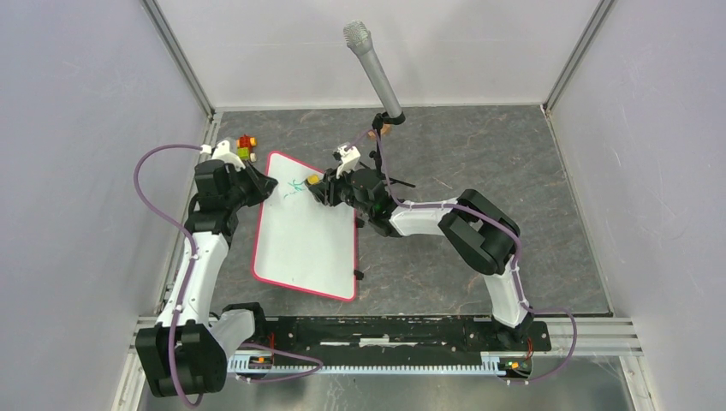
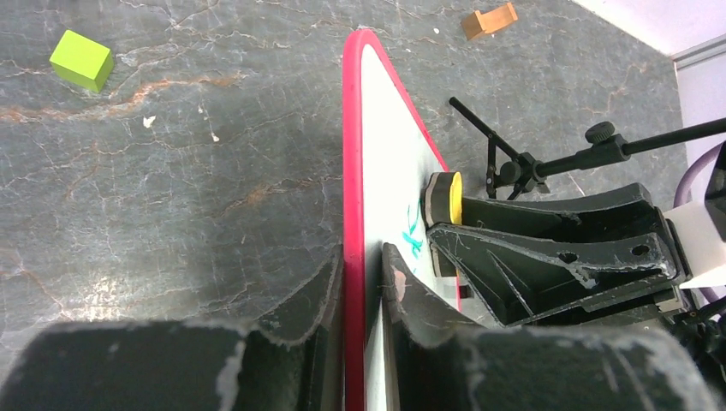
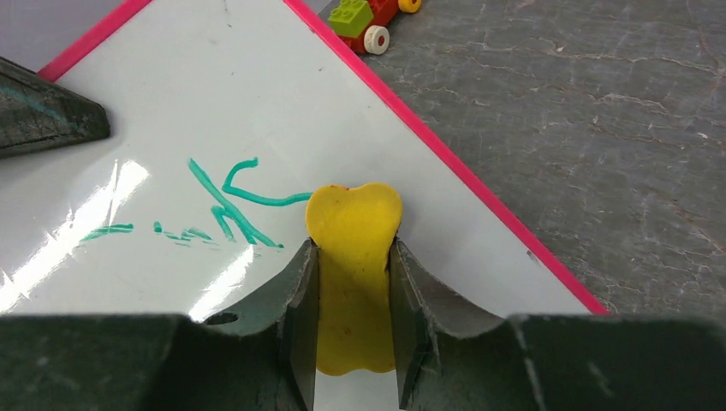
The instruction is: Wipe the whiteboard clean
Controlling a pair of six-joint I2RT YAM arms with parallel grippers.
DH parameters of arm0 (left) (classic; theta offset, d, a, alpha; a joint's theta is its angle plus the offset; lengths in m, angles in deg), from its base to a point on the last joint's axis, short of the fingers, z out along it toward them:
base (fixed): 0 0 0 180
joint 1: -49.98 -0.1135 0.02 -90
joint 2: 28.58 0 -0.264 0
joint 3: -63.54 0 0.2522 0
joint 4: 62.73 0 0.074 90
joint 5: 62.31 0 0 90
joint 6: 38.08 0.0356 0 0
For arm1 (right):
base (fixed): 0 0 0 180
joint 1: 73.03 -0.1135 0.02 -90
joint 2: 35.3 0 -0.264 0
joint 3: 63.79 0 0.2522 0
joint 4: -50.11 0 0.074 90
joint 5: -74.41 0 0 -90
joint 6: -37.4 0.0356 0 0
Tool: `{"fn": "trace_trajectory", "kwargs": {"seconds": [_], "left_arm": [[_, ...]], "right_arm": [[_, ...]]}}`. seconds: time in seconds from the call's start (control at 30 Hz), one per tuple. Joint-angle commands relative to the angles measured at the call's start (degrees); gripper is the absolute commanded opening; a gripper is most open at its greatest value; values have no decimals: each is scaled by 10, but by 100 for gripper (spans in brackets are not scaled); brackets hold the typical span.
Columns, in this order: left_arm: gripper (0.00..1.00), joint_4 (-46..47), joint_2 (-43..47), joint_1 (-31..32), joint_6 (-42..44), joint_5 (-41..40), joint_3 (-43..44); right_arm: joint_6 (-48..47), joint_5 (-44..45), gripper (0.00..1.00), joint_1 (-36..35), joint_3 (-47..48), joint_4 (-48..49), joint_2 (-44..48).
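Note:
The whiteboard [image 1: 304, 235], white with a red-pink rim, is held at a tilt, its left edge raised off the dark table. Green handwriting [image 3: 227, 205] marks its far end. My left gripper [image 1: 259, 182] is shut on the board's far left edge [image 2: 353, 282], one finger under the rim and one on the white face. My right gripper [image 1: 318, 186] is shut on a yellow eraser [image 3: 354, 274] and presses it on the board just right of the green strokes. The eraser also shows in the left wrist view [image 2: 447, 199], with the green marks [image 2: 413, 235] beside it.
A microphone [image 1: 373, 68] on a small black tripod [image 1: 385, 167] stands behind the right gripper. A toy of red, green and yellow bricks [image 1: 246, 147] lies by the board's far left corner. A green block [image 2: 81, 60] and an orange piece [image 2: 490, 20] lie on the table.

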Motion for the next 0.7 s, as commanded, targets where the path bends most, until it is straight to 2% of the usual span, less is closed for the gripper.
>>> {"fn": "trace_trajectory", "kwargs": {"seconds": [0.0, 0.33, 0.43, 0.53, 0.67], "left_arm": [[2, -8, 12, 19, 66, -13, -12], [2, -9, 10, 27, 78, -22, -15], [2, -9, 11, 27, 78, -21, -14], [2, -8, 16, 29, 79, -22, -17], [2, -8, 18, 32, 83, -24, -17]], "right_arm": [[-18, -11, 26, -26, 10, -76, -1], [-20, -45, 27, -88, 120, -85, 0], [-10, -43, 27, -75, 153, -101, -25], [12, -32, 27, -53, 147, -95, -42], [13, -1, 27, -29, 159, -158, -66]]}}
